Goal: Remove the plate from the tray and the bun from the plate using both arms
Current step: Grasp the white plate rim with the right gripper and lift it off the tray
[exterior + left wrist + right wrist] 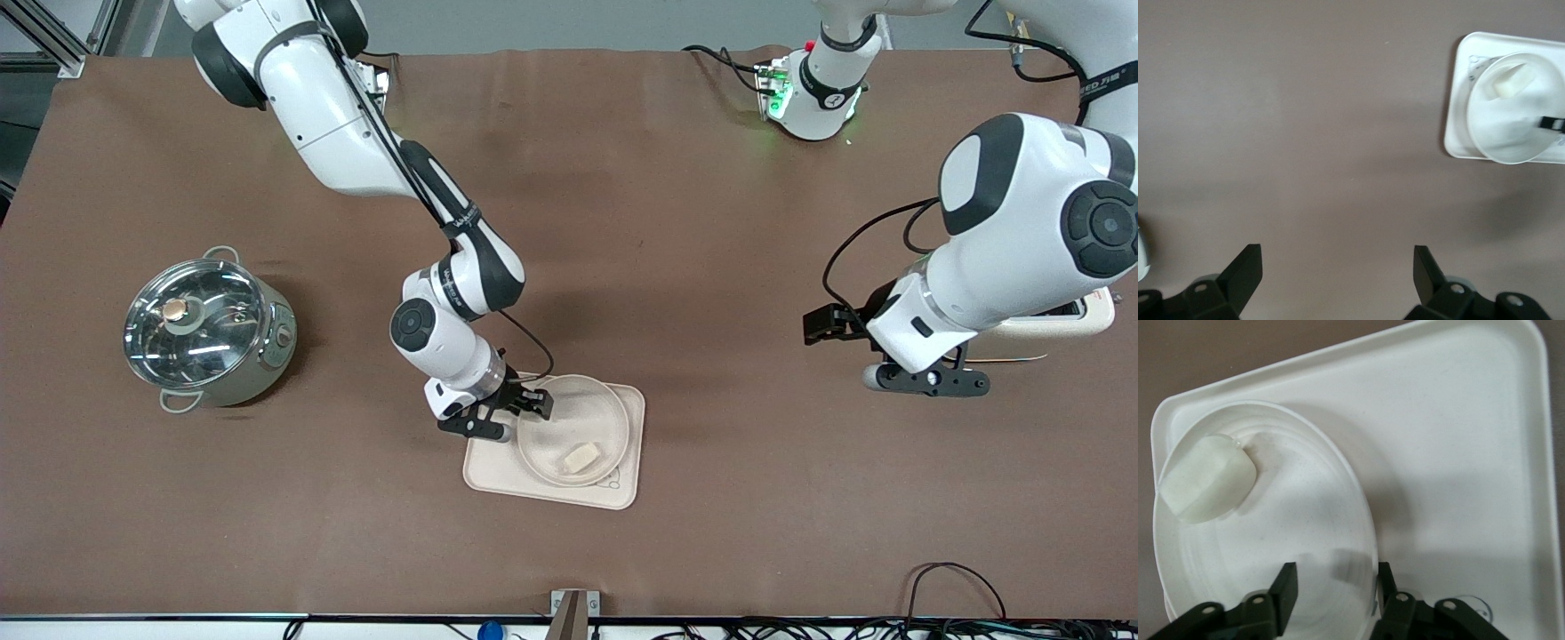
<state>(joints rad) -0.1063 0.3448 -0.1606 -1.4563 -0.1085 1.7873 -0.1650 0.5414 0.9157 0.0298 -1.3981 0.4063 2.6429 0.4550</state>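
The round cream plate lies on the rectangular cream tray, nearer the front camera than the table's middle. The small pale bun lies in the plate near its rim. My right gripper is low at the plate's edge toward the right arm's end, open, one finger inside the rim and one outside. The right wrist view shows this gripper, the plate, the bun and the tray. My left gripper is open and empty over bare table, in its wrist view, apart from the plate.
A steel pot with a glass lid stands toward the right arm's end. A cream toaster stands at the left arm's end, mostly hidden by the left arm. Brown cloth covers the table. Cables lie along the front edge.
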